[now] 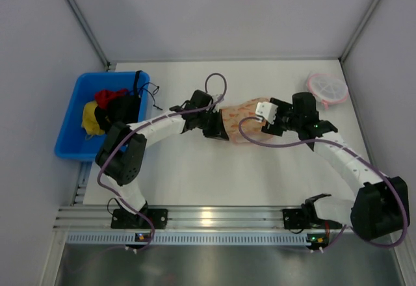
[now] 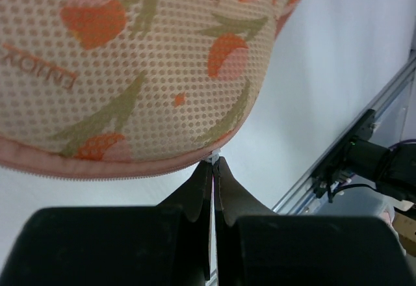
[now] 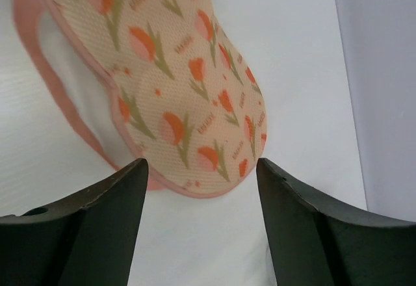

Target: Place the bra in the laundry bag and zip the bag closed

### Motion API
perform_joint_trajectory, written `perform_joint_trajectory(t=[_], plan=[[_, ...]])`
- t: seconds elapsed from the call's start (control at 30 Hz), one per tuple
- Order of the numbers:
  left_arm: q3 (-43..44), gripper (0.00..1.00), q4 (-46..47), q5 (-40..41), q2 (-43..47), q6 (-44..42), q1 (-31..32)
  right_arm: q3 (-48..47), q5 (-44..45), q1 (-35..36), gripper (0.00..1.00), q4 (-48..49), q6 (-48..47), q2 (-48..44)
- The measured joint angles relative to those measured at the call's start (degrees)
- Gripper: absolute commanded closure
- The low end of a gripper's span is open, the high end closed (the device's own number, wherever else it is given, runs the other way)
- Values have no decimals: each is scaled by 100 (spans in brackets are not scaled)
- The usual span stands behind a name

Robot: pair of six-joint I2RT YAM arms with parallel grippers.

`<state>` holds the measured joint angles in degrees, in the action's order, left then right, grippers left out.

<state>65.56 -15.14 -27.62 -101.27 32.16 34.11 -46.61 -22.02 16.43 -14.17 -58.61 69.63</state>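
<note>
The white table (image 1: 195,175) was seen from above, with a blue bin (image 1: 68,136) of clothes set at its left edge. The laundry bag (image 1: 244,120) was held up over the table's middle, between both grippers. A round mesh item (image 1: 327,89) was placed near the far right corner. The right gripper (image 3: 201,169) was held wide open just short of the bag. The left gripper (image 2: 213,162) was pinched shut at the bag's pink edge.

You are seeing the laundry bag (image 1: 244,125) hanging over the middle of the table (image 1: 214,175), the left gripper (image 2: 213,164) holding its left end and the right gripper (image 3: 201,169) just beside its right end, while a bin (image 1: 68,120) holding clothes (image 1: 104,107) is sitting at the left edge and a round mesh item (image 1: 327,90) at the back right.
</note>
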Motion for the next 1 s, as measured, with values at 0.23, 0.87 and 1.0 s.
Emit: perform_joint_trajectory(t=[0.23, 0.87, 1.0], plan=[[608, 100, 17, -9, -114, 520, 553, 24, -396, 691, 26, -520, 136, -387], [487, 100, 81, -321, -168, 957, 719, 269, -435, 1213, 70, 125, -20, 741], [468, 100, 96, -343, -120, 997, 717, 269, -415, 1305, 100, 271, -55, 750]])
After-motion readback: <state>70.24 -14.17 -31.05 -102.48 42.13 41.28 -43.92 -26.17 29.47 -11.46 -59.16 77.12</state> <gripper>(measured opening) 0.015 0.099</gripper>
